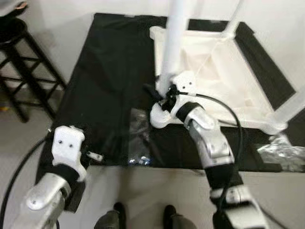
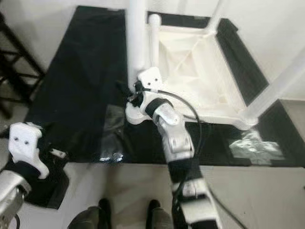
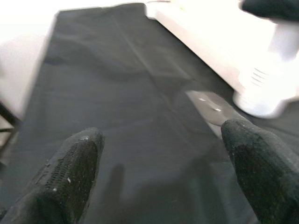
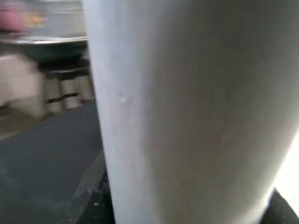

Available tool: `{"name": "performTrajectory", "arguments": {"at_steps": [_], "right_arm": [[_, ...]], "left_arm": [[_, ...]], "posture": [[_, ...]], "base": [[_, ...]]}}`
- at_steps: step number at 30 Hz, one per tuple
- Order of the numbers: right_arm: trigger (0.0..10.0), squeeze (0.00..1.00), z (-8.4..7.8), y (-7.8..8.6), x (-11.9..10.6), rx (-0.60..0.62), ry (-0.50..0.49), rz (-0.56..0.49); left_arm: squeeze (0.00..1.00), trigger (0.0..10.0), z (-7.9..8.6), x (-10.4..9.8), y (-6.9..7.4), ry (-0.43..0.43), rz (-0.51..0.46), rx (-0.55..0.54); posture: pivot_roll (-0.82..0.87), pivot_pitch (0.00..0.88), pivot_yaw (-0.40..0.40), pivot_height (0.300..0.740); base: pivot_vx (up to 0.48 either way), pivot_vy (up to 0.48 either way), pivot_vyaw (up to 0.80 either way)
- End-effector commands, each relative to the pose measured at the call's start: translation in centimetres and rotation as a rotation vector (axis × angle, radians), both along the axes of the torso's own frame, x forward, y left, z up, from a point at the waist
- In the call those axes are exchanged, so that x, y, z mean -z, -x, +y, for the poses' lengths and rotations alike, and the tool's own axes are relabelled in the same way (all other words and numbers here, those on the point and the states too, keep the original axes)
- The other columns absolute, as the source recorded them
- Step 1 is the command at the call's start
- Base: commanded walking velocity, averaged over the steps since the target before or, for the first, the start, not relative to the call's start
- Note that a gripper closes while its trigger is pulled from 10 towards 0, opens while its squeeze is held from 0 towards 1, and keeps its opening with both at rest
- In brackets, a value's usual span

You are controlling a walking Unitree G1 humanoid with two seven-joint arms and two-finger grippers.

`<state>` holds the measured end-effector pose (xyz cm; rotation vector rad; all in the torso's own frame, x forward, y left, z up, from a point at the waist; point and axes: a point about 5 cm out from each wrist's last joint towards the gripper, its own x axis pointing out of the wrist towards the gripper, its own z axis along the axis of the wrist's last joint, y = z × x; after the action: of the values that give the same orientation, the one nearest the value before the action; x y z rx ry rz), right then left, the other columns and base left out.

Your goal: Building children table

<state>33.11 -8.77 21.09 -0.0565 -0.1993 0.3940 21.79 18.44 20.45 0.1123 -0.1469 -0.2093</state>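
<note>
A white children's table [image 1: 259, 125] lies upside down on a black mat [image 1: 105, 71]. Its legs point up. The near-left leg [image 1: 174, 43] stands upright in its round mount at the table's corner. My right gripper [image 1: 161, 98] is shut on this leg low down, just above the corner. In the right wrist view the leg [image 4: 187, 112] sits close up, with a black finger [image 4: 93, 200] beside it. My left gripper [image 3: 163, 172] hangs open over bare mat at the near left, with nothing between its fingertips [image 3: 70, 172].
A flat strip of clear plastic lies on the mat in front of the leg. Crumpled plastic [image 1: 283, 152] sits at the near right. A black stool [image 1: 24, 62] stands at the far left. Two more table legs [image 1: 295, 102] rise at the right.
</note>
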Motion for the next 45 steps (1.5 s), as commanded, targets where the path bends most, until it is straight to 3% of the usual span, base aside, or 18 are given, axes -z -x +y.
{"name": "performTrajectory", "arguments": {"at_steps": [1,7,15,30,35,37,41,43,45], "right_arm": [[10.0,0.0,-0.2,0.6,4.0,0.047,0.029,0.2],[10.0,0.0,1.5,1.0,3.9,0.072,0.004,0.188],[10.0,0.0,1.6,1.8,2.8,0.173,0.017,0.206],[10.0,0.0,2.0,2.1,2.9,0.191,0.054,0.199],[10.0,0.0,2.1,2.0,3.0,0.192,0.074,0.201],[10.0,0.0,2.4,1.8,3.2,0.185,0.082,0.201],[10.0,0.0,2.6,1.3,3.2,0.188,0.085,0.196],[10.0,0.0,2.6,1.3,3.2,0.188,0.085,0.196],[10.0,0.0,2.7,1.0,3.1,0.192,0.086,0.188]], "left_arm": [[0.0,10.0,-0.1,-0.4,-0.2,-0.009,0.0,0.026],[0.0,10.0,-0.4,-2.0,-1.2,-0.018,-0.049,0.078],[0.0,10.0,-0.7,-3.6,-2.0,0.0,-0.091,0.131],[0.0,10.0,-1.7,-7.9,-3.1,0.1,-0.208,0.295],[0.0,10.0,-2.2,-9.5,-3.5,0.125,-0.238,0.401],[1.0,10.0,-2.6,-10.4,-3.6,0.119,-0.232,0.53],[1.0,10.0,-3.3,-11.0,-3.6,0.09,-0.208,0.686],[1.0,10.0,-3.3,-11.0,-3.6,0.09,-0.208,0.686],[1.0,10.0,-3.9,-11.5,-3.7,0.073,-0.195,0.774]], "posture": [[0.09,0.27,-0.028,0.74],[0.09,0.254,-0.001,0.74],[0.08,0.247,-0.001,0.74],[0.07,0.224,-0.007,0.74],[0.07,0.205,-0.01,0.74],[0.07,0.195,-0.006,0.74],[0.07,0.187,-0.002,0.74],[0.07,0.187,-0.002,0.74],[0.07,0.183,-0.001,0.74]], "base": [[0.0,0.0,0.0],[0.0,0.0,0.0],[0.0,0.0,0.0],[0.0,0.0,0.0],[0.0,0.0,0.0],[0.0,0.0,0.0],[0.0,0.0,0.0],[0.0,0.0,0.0],[0.0,0.0,0.0]]}}
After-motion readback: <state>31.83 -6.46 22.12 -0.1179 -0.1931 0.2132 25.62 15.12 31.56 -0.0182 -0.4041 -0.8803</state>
